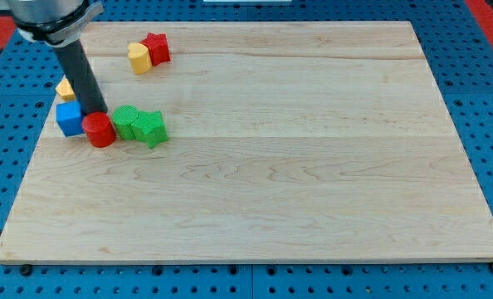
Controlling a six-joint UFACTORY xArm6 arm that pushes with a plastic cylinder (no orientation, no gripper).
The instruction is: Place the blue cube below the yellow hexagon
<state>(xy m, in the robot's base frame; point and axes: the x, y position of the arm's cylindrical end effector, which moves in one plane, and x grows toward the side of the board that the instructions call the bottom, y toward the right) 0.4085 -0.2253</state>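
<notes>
The blue cube [69,118] sits near the counter's [313,208] left edge, touching the red cylinder [100,130]. There are no jaws here, only my tip [95,114], just above the cylinder and right of the cube. You judge the cube light and stiff, so it probably slides easily; push on a flat face. The yellow hexagon [139,57] stands just behind the blue cube. Open room lies right; the left edge is close.

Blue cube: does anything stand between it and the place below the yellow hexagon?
No block does. Only my tip stands just right of the blue cube, off the way toward the yellow hexagon; the red cylinder lies slightly lower, beside that path.
</notes>
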